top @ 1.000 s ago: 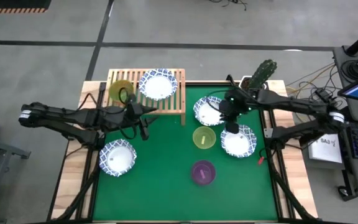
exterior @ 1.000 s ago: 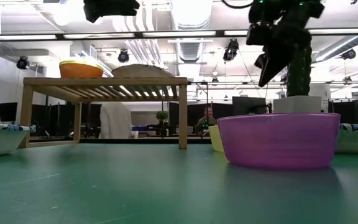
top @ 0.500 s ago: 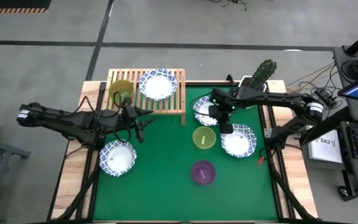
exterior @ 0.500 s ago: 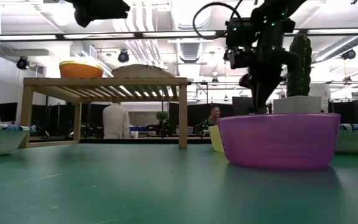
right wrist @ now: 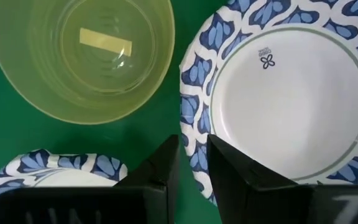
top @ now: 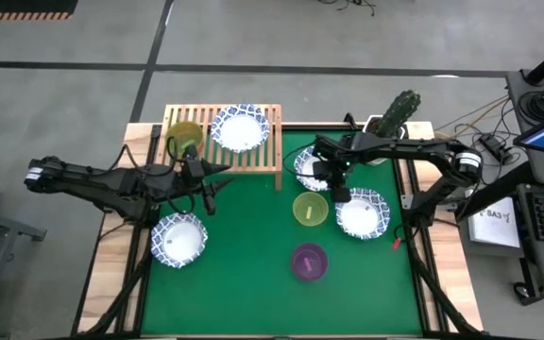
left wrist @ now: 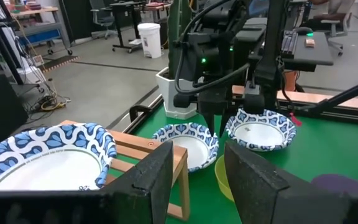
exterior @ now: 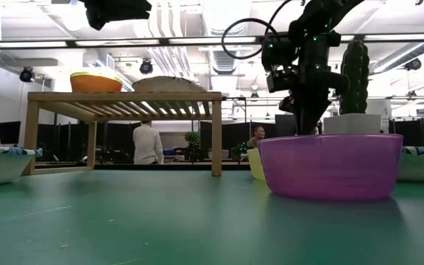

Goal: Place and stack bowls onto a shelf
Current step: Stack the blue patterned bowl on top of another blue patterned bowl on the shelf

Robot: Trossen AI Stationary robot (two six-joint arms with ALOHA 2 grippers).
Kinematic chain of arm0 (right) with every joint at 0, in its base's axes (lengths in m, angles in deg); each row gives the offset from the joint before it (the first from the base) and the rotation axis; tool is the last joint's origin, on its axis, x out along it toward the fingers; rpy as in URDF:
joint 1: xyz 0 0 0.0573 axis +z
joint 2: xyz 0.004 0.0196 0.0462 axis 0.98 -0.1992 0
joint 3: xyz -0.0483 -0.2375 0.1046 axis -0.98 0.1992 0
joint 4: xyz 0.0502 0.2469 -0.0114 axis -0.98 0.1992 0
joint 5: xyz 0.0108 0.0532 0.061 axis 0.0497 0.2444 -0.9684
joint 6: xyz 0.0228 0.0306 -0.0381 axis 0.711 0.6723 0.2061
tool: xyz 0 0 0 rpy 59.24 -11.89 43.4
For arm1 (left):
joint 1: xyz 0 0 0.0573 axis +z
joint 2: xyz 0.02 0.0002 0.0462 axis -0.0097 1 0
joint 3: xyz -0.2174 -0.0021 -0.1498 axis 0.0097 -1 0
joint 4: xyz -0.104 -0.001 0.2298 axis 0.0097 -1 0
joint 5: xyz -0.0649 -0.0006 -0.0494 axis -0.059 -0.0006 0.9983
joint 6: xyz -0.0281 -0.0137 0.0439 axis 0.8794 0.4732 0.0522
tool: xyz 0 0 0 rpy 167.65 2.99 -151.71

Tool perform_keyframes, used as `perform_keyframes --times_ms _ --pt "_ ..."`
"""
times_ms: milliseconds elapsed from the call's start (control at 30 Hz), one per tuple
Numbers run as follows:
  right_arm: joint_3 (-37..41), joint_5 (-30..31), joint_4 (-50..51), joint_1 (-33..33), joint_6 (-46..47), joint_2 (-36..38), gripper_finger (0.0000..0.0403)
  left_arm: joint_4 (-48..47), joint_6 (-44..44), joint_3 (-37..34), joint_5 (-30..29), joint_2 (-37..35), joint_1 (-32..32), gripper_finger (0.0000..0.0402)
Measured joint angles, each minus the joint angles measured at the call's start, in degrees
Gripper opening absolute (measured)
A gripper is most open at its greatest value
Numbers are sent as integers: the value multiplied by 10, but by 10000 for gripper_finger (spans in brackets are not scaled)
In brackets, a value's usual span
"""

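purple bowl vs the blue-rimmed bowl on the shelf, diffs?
The purple bowl is small, plain and one colour; the blue-rimmed bowl is wider, white inside with a patterned rim. The purple bowl sits on the green mat, while the blue-rimmed bowl rests on the shelf. Both are upright, empty and ungripped.

The clearest marking is a small dark clover-like stamp with a line of tiny print above it, inside the white blue-rimmed bowl (right wrist: pixel 289 102) in the right wrist view. The print is too small to read. The yellow-green bowl (right wrist: pixel 79 56) carries a blank pale strip at its bottom, without lettering.
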Motion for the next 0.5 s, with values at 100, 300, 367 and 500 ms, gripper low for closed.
perform_keyframes --times_ms 100,300,367,500 --pt "0 0 3 0 -1 0 70 0 -1 0 0 1 0 127" --pt "1 0 4 0 6 0 70 0 -6 0 0 2 0 127" --pt "1 0 4 0 19 0 70 0 -6 0 1 2 0 127" --pt "1 0 1 0 49 0 70 0 -6 0 1 2 0 127"
